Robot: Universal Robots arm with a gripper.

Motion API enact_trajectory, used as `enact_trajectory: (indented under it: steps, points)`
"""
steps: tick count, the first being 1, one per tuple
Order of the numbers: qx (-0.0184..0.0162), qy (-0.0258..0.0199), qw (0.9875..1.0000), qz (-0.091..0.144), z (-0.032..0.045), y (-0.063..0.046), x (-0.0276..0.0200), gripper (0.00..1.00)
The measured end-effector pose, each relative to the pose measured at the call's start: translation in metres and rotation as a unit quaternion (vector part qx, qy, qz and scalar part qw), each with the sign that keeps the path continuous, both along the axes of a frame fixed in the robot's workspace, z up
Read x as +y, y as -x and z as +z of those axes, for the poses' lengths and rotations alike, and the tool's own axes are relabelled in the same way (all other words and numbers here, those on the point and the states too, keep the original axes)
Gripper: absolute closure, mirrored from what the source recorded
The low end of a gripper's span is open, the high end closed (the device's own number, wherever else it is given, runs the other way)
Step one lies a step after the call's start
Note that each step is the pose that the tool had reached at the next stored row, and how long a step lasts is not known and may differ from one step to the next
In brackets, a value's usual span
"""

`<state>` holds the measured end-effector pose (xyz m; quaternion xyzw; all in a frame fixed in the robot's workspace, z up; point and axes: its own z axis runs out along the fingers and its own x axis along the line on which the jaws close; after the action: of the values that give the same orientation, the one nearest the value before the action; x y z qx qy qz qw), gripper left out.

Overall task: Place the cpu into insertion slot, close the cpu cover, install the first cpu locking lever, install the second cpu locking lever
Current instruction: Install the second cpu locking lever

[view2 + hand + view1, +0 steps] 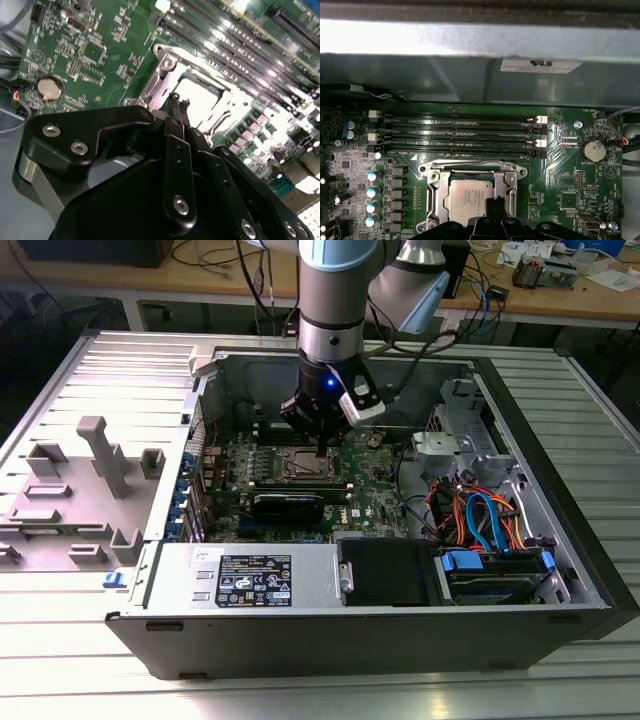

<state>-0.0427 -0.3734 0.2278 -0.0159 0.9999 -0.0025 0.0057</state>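
The cpu [465, 200] lies flat in the insertion slot [470, 165] on the green board, its dull silver top showing through the window of the cpu cover [436, 192], which lies down around it. My gripper [495, 204] is over the right edge of the cpu, its black fingers pressed together with nothing visible between them. In the second wrist view the gripper [177, 102] tip sits at the edge of the bright cpu [200, 92] and the cover frame [160, 80]. From the exterior view, the gripper [322, 448] hangs over the slot [303, 466] inside the open computer case.
Long black memory slots [460, 132] run just beyond the socket, below the case wall [470, 70]. A coin battery [593, 149] and capacitors [371, 192] flank it. The power supply [250, 580], coloured cables [480, 515] and a grey fixture [100, 455] surround the board.
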Motion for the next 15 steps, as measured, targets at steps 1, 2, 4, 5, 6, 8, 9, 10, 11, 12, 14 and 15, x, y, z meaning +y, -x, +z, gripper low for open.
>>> enact_trajectory:
  steps: [1, 2, 4, 5, 6, 8, 9, 10, 11, 12, 14, 15]
  points:
    - [0.0000, 0.0000, 1.0000, 0.000, 0.0000, 0.0000, -0.0023, 0.89]
    - [0.0000, 0.0000, 1.0000, 0.000, 0.0000, 0.0000, -0.0039, 0.89]
    - [-0.0001, 0.0000, 1.0000, 0.000, 0.0000, 0.0000, -0.0085, 0.89]
    - [-0.0001, 0.0000, 1.0000, 0.000, 0.0001, 0.0000, -0.0097, 0.89]
    - [0.0000, 0.0001, 1.0000, 0.000, 0.0005, 0.0000, -0.0097, 0.89]
    - [0.0000, 0.0000, 1.0000, 0.000, 0.0026, 0.0000, -0.0099, 0.89]
    - [0.0000, 0.0000, 1.0000, 0.000, 0.0039, 0.0000, -0.0100, 0.89]
    - [0.0000, 0.0000, 1.0000, 0.000, 0.0048, 0.0000, -0.0101, 0.89]
    - [-0.0001, 0.0000, 1.0000, 0.000, 0.0052, 0.0000, -0.0102, 0.89]
    - [0.0000, -0.0001, 1.0000, 0.000, 0.0054, 0.0000, -0.0103, 0.89]
    - [-0.0001, -0.0001, 1.0000, 0.000, 0.0055, 0.0000, -0.0113, 0.89]
    - [0.0000, 0.0000, 1.0000, 0.000, 0.0056, 0.0000, -0.0117, 0.89]
